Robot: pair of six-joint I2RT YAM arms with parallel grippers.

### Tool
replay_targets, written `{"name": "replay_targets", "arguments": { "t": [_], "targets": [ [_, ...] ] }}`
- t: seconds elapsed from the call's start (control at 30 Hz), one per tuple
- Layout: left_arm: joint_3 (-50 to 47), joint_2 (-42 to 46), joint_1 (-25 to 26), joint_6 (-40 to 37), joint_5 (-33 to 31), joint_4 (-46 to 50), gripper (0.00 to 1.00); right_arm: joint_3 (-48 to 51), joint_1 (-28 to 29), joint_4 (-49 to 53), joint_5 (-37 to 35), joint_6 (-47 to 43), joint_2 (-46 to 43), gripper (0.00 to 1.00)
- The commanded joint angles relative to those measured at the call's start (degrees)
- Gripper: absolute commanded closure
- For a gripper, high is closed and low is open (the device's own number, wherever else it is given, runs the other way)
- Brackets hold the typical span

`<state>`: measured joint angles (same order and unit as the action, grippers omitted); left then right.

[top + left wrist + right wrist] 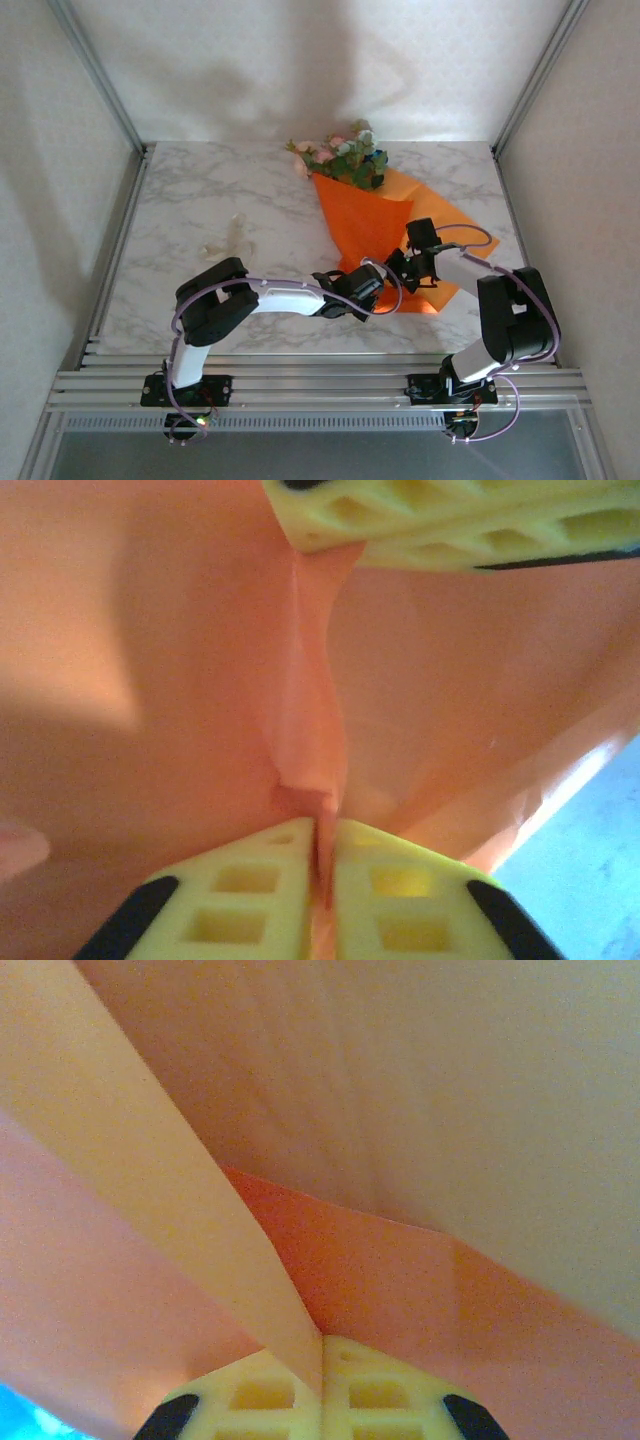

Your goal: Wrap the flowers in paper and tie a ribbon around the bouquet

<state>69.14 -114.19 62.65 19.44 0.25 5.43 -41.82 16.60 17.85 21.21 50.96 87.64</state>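
The flowers (345,155), pink, white and blue with green leaves, lie at the table's far middle, their stems hidden inside the orange paper (365,225) folded over them like a cone. My left gripper (383,284) is at the cone's near tip. In the left wrist view this left gripper (322,855) is shut on a raised fold of the paper (180,680). My right gripper (401,268) meets it from the right, and in its wrist view the right gripper (322,1368) is shut on a paper flap (170,1190). The pale ribbon (233,236) lies loose on the marble to the left.
The right gripper's yellow fingers (450,520) show at the top of the left wrist view, close above the pinched fold. The marble table (200,190) is walled on three sides, with aluminium rails (300,385) along the near edge.
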Motion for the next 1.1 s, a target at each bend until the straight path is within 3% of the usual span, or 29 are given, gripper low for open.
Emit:
{"name": "replay_targets", "arguments": {
  "t": [0.0, 0.17, 0.23, 0.4, 0.5, 0.67, 0.97, 1.07],
  "targets": [
    [0.64, 3.14, 0.14, 2.58, -1.86, 6.22, 0.69, -0.20, 0.13, 5.94, -3.35, -4.00, 1.64, 1.00],
    [-0.48, 11.16, -1.95, 8.94, -4.44, 9.65, 0.53, 0.34, -0.16, 5.19, -3.46, -4.52, 2.28, 1.00],
    [-3.14, 14.87, -4.31, 11.77, -3.91, 9.74, 0.51, 0.38, -0.32, 5.44, -3.87, -4.67, 2.19, 1.00],
    [-13.65, 20.58, -14.13, 17.71, 7.81, 1.61, 0.53, 0.05, -1.03, 6.05, -3.83, -6.08, 2.28, 1.00],
    [-15.66, 19.45, -18.08, 18.68, 14.72, -3.31, 0.54, -0.27, -1.13, 5.88, -3.15, -6.57, 2.45, 1.00],
    [-12.54, 14.93, -19.36, 17.38, 19.65, -6.00, 0.52, -0.27, -1.13, 5.78, -2.84, -6.75, 2.80, 1.00],
    [-10.15, 10.36, -26.27, 22.97, 20.80, -14.66, 0.49, -0.62, -1.11, 5.03, -1.29, -7.10, 3.28, 1.00],
    [-5.98, 8.05, -26.79, 23.22, 21.94, -13.05, 0.48, -1.15, -1.13, 5.18, -0.91, -7.38, 3.42, 1.00]
  ]
}}
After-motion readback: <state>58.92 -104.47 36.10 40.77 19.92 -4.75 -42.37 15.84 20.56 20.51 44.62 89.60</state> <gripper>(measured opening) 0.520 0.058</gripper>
